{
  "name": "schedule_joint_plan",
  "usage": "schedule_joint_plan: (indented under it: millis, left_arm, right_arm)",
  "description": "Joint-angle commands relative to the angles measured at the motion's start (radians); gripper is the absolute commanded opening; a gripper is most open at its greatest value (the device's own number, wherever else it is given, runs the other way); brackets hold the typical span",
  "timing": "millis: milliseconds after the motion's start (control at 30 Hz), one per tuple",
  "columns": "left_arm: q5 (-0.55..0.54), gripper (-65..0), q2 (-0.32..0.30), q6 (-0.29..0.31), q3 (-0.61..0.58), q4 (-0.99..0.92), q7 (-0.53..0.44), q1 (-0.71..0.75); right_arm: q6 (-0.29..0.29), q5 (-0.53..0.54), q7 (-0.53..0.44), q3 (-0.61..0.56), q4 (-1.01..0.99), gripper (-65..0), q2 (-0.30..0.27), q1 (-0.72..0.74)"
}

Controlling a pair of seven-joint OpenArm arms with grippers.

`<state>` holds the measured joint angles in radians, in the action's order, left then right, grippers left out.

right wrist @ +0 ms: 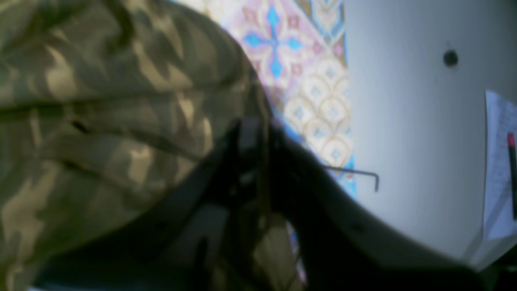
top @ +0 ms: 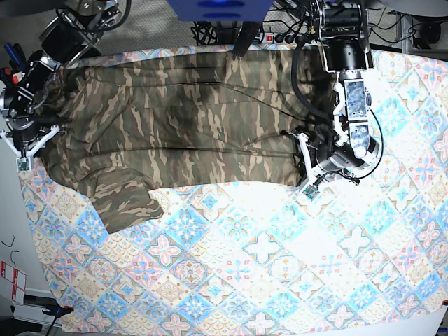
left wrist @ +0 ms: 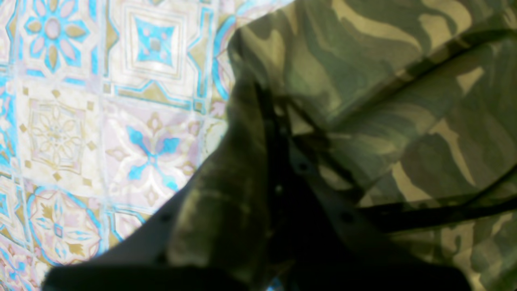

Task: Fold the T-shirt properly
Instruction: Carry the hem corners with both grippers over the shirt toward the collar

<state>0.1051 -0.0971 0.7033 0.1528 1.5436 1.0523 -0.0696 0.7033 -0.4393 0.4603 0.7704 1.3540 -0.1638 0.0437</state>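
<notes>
The camouflage T-shirt [top: 175, 119] lies spread across the near half of the table, with one sleeve [top: 129, 203] sticking out toward the far right. My left gripper [top: 301, 150] is at the shirt's left edge. In the left wrist view its dark fingers [left wrist: 266, 121] are shut on a fold of the T-shirt [left wrist: 383, 101]. My right gripper [top: 36, 133] is at the shirt's right edge. In the right wrist view it [right wrist: 254, 137] is shut on the T-shirt's [right wrist: 101, 101] edge. The collar and label are hidden.
The patterned tablecloth [top: 266, 252] covers the table. Its right edge lies just beyond my right gripper, with a white surface [right wrist: 404, 101] below holding a hex key [right wrist: 363, 174] and paper [right wrist: 499, 169]. Cables and arm bases [top: 343, 28] stand along the near edge.
</notes>
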Motion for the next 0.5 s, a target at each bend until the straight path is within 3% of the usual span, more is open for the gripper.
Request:
schedule_joint_plan:
  millis: [0,100,300,367,467]
  left_arm:
    - [-0.003,-65.0,-0.005,-0.005,0.0,0.018,-0.007,-0.019]
    - [0.003,-65.0,-0.005,-0.005,0.0,0.018,-0.007,-0.019]
    - [0.002,-65.0,-0.003,-0.005,0.0,0.018,-0.005,-0.019]
    - [0.003,-65.0,-0.003,-0.005,0.0,0.018,-0.005,-0.019]
    - [0.003,-65.0,-0.003,-0.005,0.0,0.018,-0.005,-0.019]
  right_arm:
    - [-0.005,0.007,0.015,0.002,0.028,-54.0,-0.01,0.008]
    - [-0.005,0.007,0.048,0.007,0.069,-50.6,-0.007,0.015]
    - [-0.005,0.006,0.05,-0.001,0.066,-49.9,-0.007,0.089]
    - [-0.005,0.004,0.048,-0.045,0.038,-48.4,-0.009,0.115]
    - [-0.005,-0.002,0.051,-0.156,-0.006,-41.3,-0.027,0.15]
